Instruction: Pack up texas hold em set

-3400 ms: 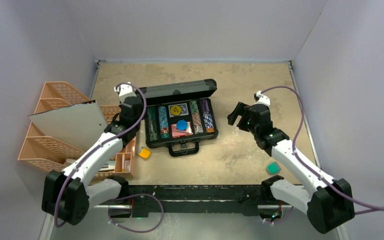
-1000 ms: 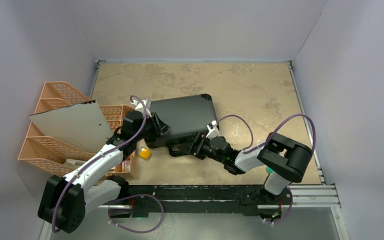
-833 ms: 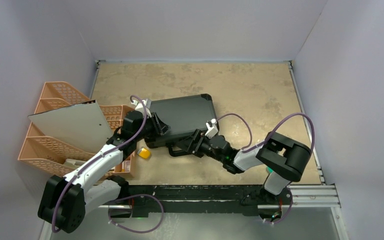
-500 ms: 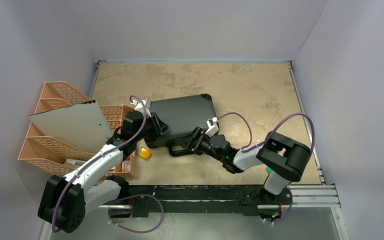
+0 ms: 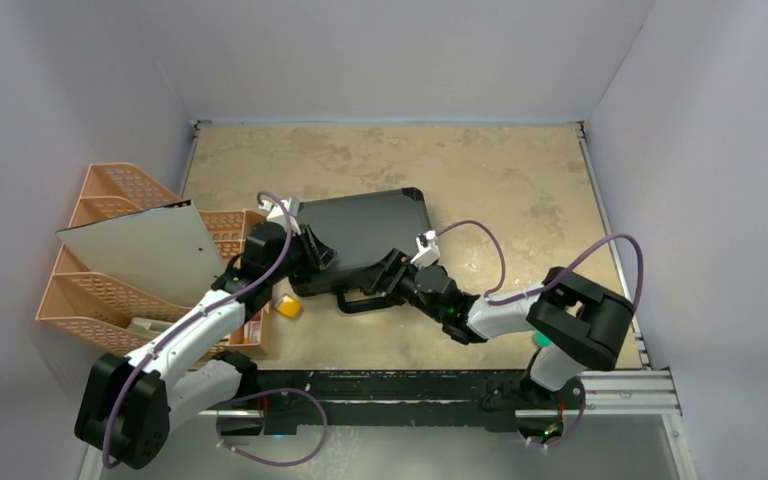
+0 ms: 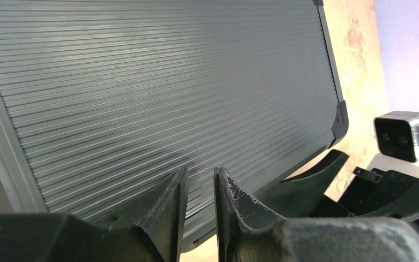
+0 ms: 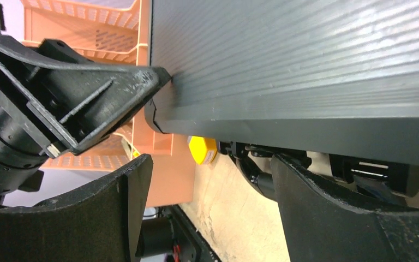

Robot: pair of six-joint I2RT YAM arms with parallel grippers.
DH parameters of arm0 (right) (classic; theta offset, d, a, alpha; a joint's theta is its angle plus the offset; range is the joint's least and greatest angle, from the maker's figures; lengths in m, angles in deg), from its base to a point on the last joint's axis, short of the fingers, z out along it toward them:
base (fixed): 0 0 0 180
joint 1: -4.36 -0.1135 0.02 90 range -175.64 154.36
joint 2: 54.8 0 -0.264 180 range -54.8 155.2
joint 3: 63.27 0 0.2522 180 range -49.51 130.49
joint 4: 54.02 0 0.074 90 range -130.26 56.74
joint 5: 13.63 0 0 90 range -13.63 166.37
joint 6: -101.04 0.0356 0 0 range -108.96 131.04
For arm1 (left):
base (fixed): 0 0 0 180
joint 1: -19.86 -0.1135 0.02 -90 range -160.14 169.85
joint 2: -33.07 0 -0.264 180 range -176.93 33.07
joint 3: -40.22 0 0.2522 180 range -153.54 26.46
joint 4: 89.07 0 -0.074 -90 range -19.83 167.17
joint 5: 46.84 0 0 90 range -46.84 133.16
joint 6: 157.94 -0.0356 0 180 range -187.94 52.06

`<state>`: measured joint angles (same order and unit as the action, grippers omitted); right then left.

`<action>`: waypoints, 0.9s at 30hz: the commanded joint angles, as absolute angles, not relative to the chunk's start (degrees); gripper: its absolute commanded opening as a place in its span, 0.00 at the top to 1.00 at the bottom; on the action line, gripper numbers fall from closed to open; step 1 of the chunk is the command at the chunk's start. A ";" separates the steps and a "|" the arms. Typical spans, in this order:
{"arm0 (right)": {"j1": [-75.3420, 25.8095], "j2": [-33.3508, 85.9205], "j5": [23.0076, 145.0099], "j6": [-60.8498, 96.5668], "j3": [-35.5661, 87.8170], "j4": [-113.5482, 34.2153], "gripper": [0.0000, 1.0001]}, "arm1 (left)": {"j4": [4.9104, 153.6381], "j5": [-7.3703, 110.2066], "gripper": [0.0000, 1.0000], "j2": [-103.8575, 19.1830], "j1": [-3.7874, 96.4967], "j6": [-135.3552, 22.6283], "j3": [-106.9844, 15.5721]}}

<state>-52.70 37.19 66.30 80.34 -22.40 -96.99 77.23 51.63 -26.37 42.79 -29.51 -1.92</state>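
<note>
The black briefcase (image 5: 360, 235) of the texas hold em set lies closed, and its ribbed lid (image 6: 142, 82) fills both wrist views. Chips, decks and buttons are hidden inside. My left gripper (image 5: 322, 255) rests on the lid near its front left corner. Its jaws (image 6: 199, 177) stand a narrow gap apart with nothing between them. My right gripper (image 5: 385, 280) is wide open (image 7: 213, 169) at the case's front edge. It sits low over the table, its right finger next to the handle (image 7: 256, 174). It holds nothing.
A small yellow block (image 5: 288, 306) lies by the case's front left corner. Orange mesh trays (image 5: 110, 290) with a grey board (image 5: 140, 250) on top stand at the left. A green block (image 5: 540, 340) peeks out behind the right arm's elbow.
The case, open with chips showing in the earliest frame, is now closed with both grippers at it. Over the last second the right gripper edged slightly up along the front edge.
</note>
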 commanded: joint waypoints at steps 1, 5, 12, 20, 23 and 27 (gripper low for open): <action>-52.24 32.53 57.37 75.82 -20.92 -95.51 0.19 | 65.13 46.91 0.72 -27.59 42.44 -30.99 0.95; -52.24 30.49 57.30 70.60 -23.45 -101.22 0.25 | 65.71 47.35 0.71 -27.96 42.44 -30.60 -0.09; -52.27 23.75 63.15 65.14 -24.10 -96.22 0.38 | 66.47 51.05 0.68 -27.91 42.44 -32.19 -2.90; -55.04 18.65 63.76 61.82 -20.93 -75.18 0.63 | 78.80 64.97 0.53 -28.37 43.04 -31.75 -3.53; -55.76 20.17 63.36 61.38 -19.79 -71.95 0.67 | 79.32 64.87 0.52 -29.97 43.21 -32.07 -3.55; -56.51 24.11 62.21 60.51 -16.89 -69.01 0.70 | 76.28 62.40 0.56 -31.84 43.40 -32.09 -2.87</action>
<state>-55.76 21.19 63.90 62.79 -21.37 -74.39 80.63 63.19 -29.61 42.93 -31.10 -3.80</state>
